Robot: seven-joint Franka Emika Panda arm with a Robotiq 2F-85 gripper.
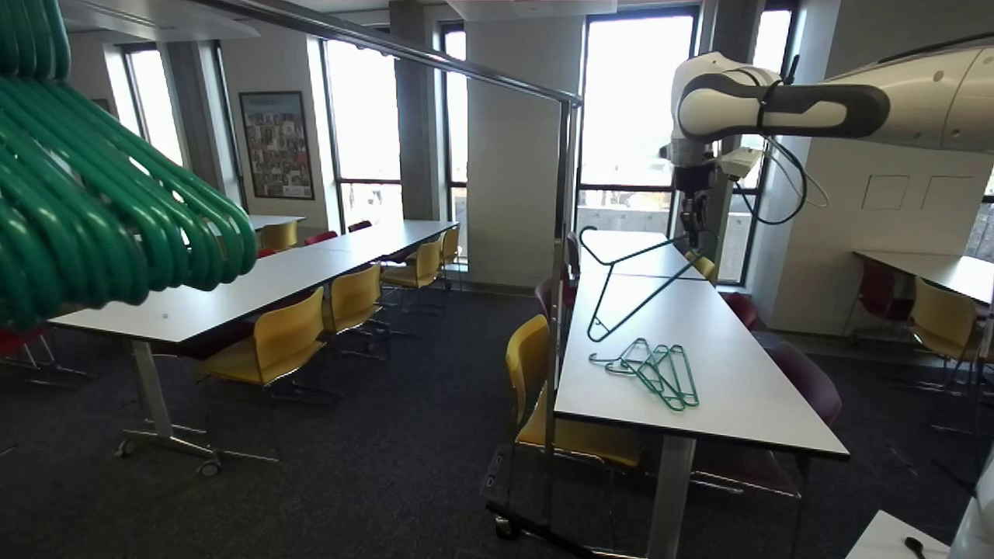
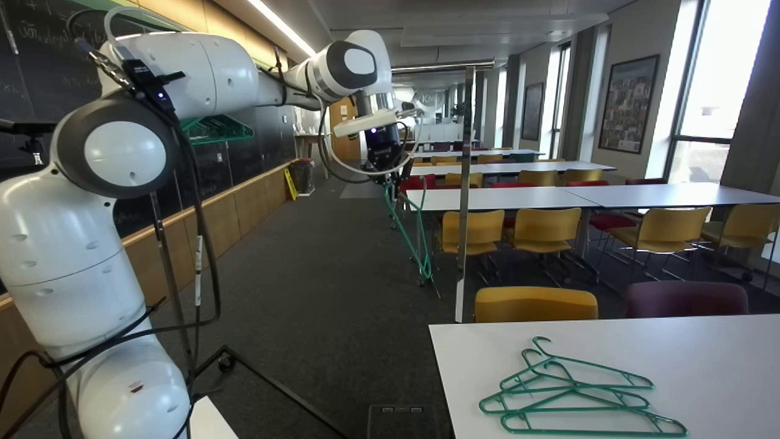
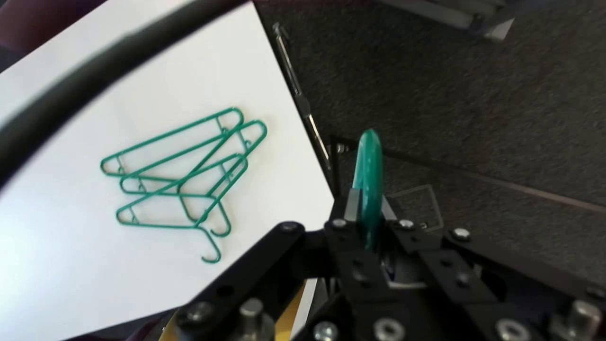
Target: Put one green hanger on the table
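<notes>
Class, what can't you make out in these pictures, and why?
Green hanger in the hand: in the wrist view, hook hidden, apparently by the hand.
Table: in an exterior view, cut off by right and bottom edges.
Hanger bunch: in an exterior view, cut off by left and top edges.
Chalk writing: in an exterior view, too blurred to read.

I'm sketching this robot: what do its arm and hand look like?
The arm is rounded, glossy white, with white caps ringed in dark grey and a small reddish mark low down. Black cables loop off it. The hand is black and angular, with silvery screws and a whitish box above it.
</notes>
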